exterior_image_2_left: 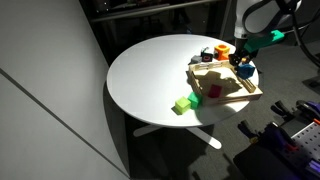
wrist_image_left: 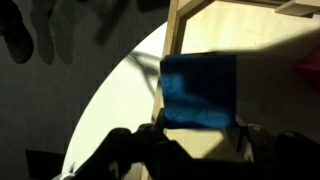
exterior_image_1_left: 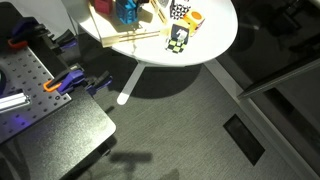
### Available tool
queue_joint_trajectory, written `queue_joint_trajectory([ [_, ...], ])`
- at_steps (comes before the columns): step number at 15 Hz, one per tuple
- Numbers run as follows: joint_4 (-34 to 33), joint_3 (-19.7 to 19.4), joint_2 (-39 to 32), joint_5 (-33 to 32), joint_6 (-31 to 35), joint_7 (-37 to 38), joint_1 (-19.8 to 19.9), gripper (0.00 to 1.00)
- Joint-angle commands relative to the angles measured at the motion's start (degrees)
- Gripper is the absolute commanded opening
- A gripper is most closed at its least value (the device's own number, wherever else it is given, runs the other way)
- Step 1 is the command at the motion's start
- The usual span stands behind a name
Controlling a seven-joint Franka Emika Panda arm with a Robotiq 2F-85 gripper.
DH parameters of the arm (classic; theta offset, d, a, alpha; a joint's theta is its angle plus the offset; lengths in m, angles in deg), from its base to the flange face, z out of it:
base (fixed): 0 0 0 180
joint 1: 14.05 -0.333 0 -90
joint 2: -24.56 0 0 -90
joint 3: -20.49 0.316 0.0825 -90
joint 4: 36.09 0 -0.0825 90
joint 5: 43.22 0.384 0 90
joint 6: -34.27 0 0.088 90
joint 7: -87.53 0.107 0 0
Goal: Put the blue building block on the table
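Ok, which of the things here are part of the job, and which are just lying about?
Part of the job: blue block, table, gripper.
Lying about: wooden tray, green blocks, checkered cube, grey bench.

Both exterior views high, angled down, sharing table (exterior_image_1_left: 215, 45) (exterior_image_2_left: 150, 70); wrist close.

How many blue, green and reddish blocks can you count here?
Small bright-blue cube, held in the claw: 1
Reddish block in the light wooden tray: 1
Green blocks on the round white table: 2
Total: 4
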Motion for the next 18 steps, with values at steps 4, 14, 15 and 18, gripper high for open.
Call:
queue_joint_trajectory([
  [4, 6.1, -2.0, 4.8, 1.2, 0.8, 0.0, 5.0, 0.33],
  [14, 6.9, -4.6, 3.2, 4.8, 6.5, -1.3, 10.2, 0.33],
  [15, 6.8, -4.9, 3.0, 4.8, 7.3, -1.3, 10.4, 0.33],
  [18, 6.2, -5.5, 2.2, 5.5, 8.8, -1.7, 10.9, 0.33],
])
